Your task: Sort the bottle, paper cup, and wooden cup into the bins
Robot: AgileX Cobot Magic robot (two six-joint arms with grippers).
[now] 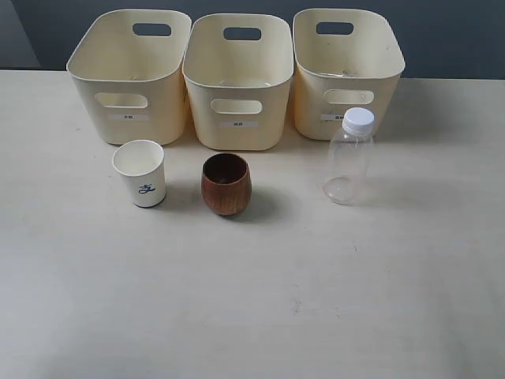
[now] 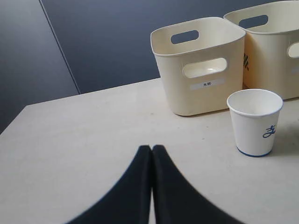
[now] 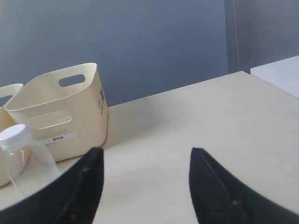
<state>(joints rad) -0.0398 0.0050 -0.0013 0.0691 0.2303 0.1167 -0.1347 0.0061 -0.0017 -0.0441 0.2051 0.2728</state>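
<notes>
Three cream-yellow bins stand in a row at the back of the table: left bin, middle bin, right bin. In front of them stand the white paper cup, the reddish-brown wooden cup and the clear bottle with its white cap. All three are upright. Neither arm shows in the exterior view. My left gripper is shut and empty, with the paper cup off to one side. My right gripper is open with nothing between its fingers; the bottle stands beside one finger.
The bins have oval handle cut-outs and small white labels. A dark blue-grey wall runs behind the table. A white surface shows past the table edge in the right wrist view. Bare tabletop spreads in front of the objects.
</notes>
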